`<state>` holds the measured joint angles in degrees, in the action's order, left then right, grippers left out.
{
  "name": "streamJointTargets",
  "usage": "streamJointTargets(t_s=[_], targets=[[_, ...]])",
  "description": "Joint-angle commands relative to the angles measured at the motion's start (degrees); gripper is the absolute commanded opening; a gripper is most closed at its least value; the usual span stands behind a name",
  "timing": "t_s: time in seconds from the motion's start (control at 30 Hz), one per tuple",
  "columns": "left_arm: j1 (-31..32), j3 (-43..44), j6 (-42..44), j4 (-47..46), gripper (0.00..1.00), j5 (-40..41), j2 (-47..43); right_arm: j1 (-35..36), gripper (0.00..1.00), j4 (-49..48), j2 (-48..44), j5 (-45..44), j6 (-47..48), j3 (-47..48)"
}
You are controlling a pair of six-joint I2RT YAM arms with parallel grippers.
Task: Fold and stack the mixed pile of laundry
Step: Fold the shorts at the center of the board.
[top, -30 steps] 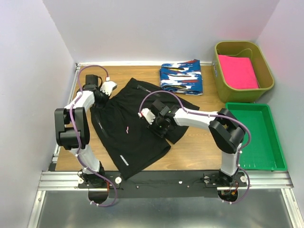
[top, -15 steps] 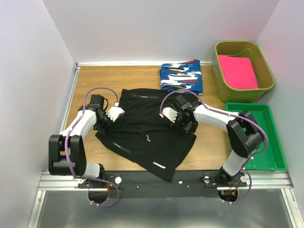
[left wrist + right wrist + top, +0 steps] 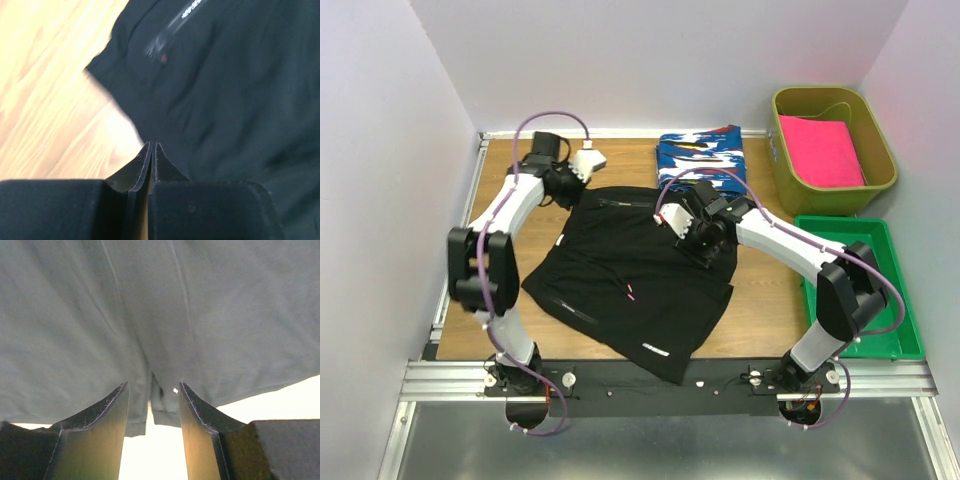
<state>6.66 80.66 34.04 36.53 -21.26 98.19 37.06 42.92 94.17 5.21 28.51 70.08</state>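
Observation:
The black garment [image 3: 640, 275] lies spread on the wooden table, waistband toward the left. Folded at the back lies the blue cloth [image 3: 701, 162] with white, red and black blotches. My left gripper [image 3: 590, 160] hovers off the garment's back-left corner; in the left wrist view it [image 3: 151, 145] is shut with nothing in it, above the edge of the black garment [image 3: 225, 75]. Over the garment's right side my right gripper [image 3: 708, 243] stands open. In the right wrist view it [image 3: 152, 390] straddles a hem of the black garment [image 3: 150, 305] without pinching it.
An olive bin [image 3: 783, 170] at the back right holds a bright pink folded cloth [image 3: 820, 150]. A green tray [image 3: 865, 300] sits in front of it along the right edge. A drawstring with a pink tip [image 3: 630, 293] lies on the garment.
The black garment was dragged and turned rightward, then stayed put. My left gripper let go of its left edge and swung to the back left. The right gripper's jaws widened a little.

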Motion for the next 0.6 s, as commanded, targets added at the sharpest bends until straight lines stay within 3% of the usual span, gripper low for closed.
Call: streamJointTargets(t_s=[0.0, 0.2, 0.57], targets=[[2.4, 3.8, -5.6, -4.7, 0.08, 0.0, 8.7, -0.1, 0.52, 0.2, 2.0, 4.8, -9.4, 1.2], [2.4, -0.2, -5.2, -6.2, 0.04, 4.4, 13.7, -0.6, 0.53, -2.0, 2.1, 1.1, -10.2, -1.1], [-3.2, -24.1, 0.9, -6.9, 0.02, 8.4, -0.4, -2.1, 0.54, -5.3, 10.8, 2.2, -9.4, 0.0]])
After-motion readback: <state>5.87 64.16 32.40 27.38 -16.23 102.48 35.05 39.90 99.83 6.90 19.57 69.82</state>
